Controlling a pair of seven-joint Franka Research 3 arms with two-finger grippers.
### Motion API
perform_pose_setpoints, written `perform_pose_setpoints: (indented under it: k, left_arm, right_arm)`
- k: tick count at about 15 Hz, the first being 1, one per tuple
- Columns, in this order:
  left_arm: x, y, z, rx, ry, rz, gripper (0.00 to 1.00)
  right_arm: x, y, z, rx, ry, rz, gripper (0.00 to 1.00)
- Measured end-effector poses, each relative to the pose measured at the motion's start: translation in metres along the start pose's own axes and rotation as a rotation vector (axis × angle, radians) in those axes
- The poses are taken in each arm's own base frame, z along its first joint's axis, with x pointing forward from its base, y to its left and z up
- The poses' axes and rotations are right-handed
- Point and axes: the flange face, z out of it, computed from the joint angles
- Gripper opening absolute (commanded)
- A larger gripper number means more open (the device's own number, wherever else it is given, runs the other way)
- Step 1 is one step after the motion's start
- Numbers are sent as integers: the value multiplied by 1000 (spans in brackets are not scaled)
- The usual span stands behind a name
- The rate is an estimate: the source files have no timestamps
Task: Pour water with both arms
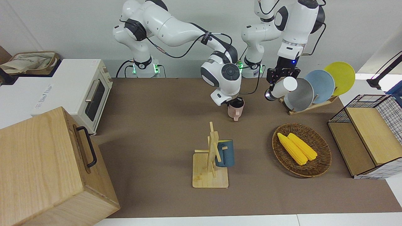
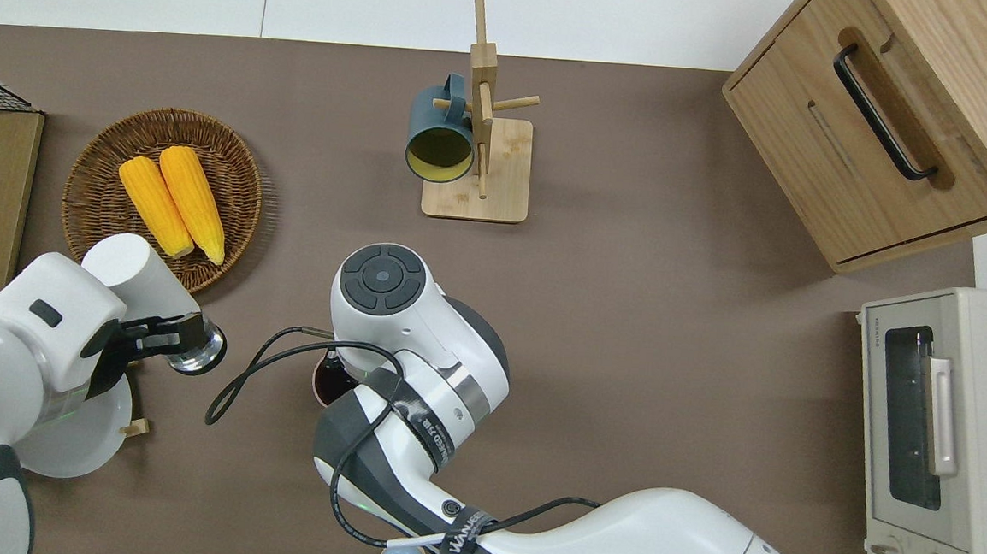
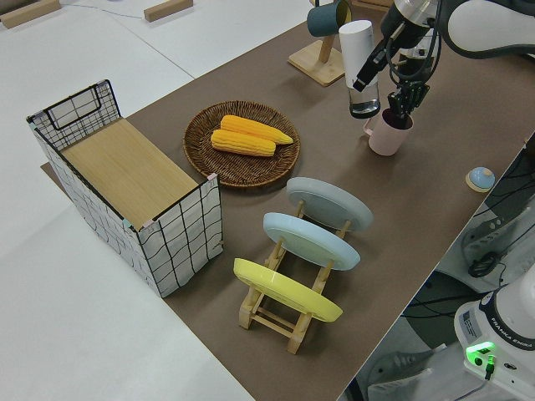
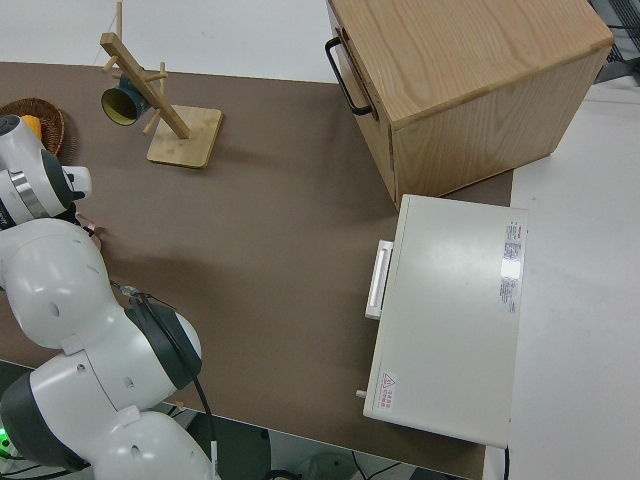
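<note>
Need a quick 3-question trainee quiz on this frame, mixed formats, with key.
1. True or false: the right end effector grips the pink mug at its rim.
2. The left end effector holds: A) a yellow plate, B) the white bottle, C) a blue mug.
3. Fill in: the wicker basket holds ___ corn cobs.
Key: 1 true; 2 B; 3 two.

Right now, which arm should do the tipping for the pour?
Left. Its gripper is shut on the tilted white bottle, held in the air. The right gripper holds the pink cup by its rim, close to the bottle, so it is placed to hold the cup steady.
</note>
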Motion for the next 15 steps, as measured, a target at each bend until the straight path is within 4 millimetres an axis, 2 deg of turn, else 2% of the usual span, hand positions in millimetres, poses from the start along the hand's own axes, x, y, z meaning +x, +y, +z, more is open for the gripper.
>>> perform_pose_setpoints:
  k: [1,2,9,12,15]
  left_arm:
    - [0,0,0,0,0,0,0]
    - [0,0,0,0,0,0,0]
    - [-1,0,1,0,-2,0,0]
    - [-1,0,1,1,-3,0,0]
    - [-2,2,3,1,-7,4,0]
  right_arm:
    - [3,1,-1,2,2,4,794]
    - [6,2,-3,4,6,10,986]
    - [21,7,-24,33,22,32,987]
    - [36,21,-36,23,13,60,987]
    - [51,51,-76,-3,7,105,987]
